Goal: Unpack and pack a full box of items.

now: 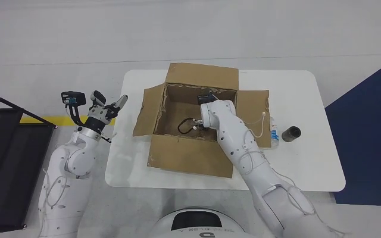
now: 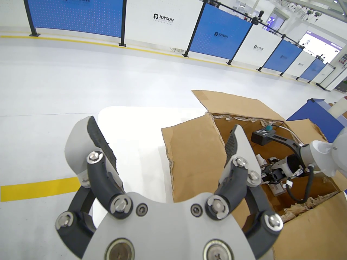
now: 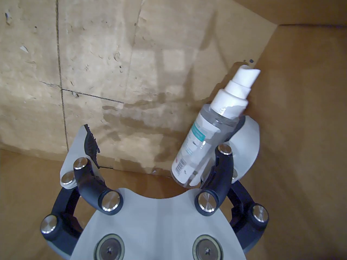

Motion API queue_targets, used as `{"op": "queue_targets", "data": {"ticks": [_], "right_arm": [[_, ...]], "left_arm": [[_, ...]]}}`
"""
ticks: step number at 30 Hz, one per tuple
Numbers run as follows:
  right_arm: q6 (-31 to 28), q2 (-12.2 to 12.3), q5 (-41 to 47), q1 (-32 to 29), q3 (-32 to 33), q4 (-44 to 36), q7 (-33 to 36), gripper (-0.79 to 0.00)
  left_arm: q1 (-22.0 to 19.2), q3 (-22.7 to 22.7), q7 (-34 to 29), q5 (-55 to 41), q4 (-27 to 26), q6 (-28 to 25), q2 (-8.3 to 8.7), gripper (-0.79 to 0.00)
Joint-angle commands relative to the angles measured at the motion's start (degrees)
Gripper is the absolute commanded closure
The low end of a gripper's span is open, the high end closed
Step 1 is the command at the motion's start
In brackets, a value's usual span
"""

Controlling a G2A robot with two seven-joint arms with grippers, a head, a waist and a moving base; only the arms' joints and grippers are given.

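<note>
An open cardboard box (image 1: 190, 152) stands on the white table (image 1: 297, 172) with its flaps spread. My right arm (image 1: 217, 116) goes down into it. Inside, my right gripper (image 3: 168, 131) is open above the box floor. A clear spray bottle (image 3: 214, 131) with a white cap lies in the corner against the box wall, right at the inner side of one finger (image 3: 248, 133); the other finger is well away from it. My left gripper (image 2: 164, 129) is open and holds nothing, hanging by the table's left edge (image 1: 110, 108) beside the box (image 2: 195, 158).
To the right of the box lie a clear bottle (image 1: 274, 134) and a black cylinder (image 1: 291, 134). A black rack (image 1: 18, 154) stands off the table at the left, and a blue partition (image 1: 357, 143) at the right.
</note>
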Motion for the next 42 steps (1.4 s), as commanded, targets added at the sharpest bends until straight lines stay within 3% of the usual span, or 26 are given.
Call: {"op": "queue_targets", "data": {"ticks": [1, 9, 16, 21, 26, 32, 34, 35, 39, 42], "right_arm": [[-0.98, -0.17, 0.96, 0.34, -0.24, 0.48, -0.52, -0.757], [-3.51, -0.22, 1.53, -1.28, -0.65, -3.55, -4.18, -0.44], [-2.1, 0.37, -1.01, -3.34, 1.21, -6.35, -3.14, -0.496], [-3.29, 0.24, -0.06, -2.52, 1.41, -3.31, -2.44, -0.523], [-4.0, -0.27, 1.17, -0.39, 0.57, 0.72, -3.12, -0.477], [-4.03, -0.84, -0.96, 3.01, -1.12, 7.43, -2.15, -0.332], [-4.79, -1.09, -0.84, 3.66, -1.76, 8.35, -2.67, -0.188], [-4.99, -1.19, -1.1, 3.85, -2.1, 8.06, -3.35, -0.025], [-6.09, -1.17, -2.52, 2.73, -2.85, 4.1, -5.08, 0.0], [-6.42, -0.65, -5.16, -0.34, -2.71, -3.13, -6.05, 0.0]], "left_arm": [[0.0, 0.0, 0.0, 0.0, 0.0, 0.0, 0.0, -0.785], [0.0, 0.0, 0.0, 0.0, 0.0, 0.0, 0.0, -0.785], [0.0, 0.0, 0.0, 0.0, 0.0, 0.0, 0.0, -0.785], [0.0, 0.0, 0.0, 0.0, 0.0, 0.0, 0.0, -0.785], [0.0, 0.0, 0.0, 0.0, 0.0, 0.0, 0.0, -0.785], [0.0, 0.0, 0.0, 0.0, 0.0, 0.0, 0.0, -0.785], [0.0, 0.0, 0.0, 0.0, 0.0, 0.0, 0.0, -0.785], [0.0, 0.0, 0.0, 0.0, 0.0, 0.0, 0.0, -0.785], [0.0, 0.0, 0.0, 0.0, 0.0, 0.0, 0.0, -0.785], [0.0, 0.0, 0.0, 0.0, 0.0, 0.0, 0.0, -0.785]]}}
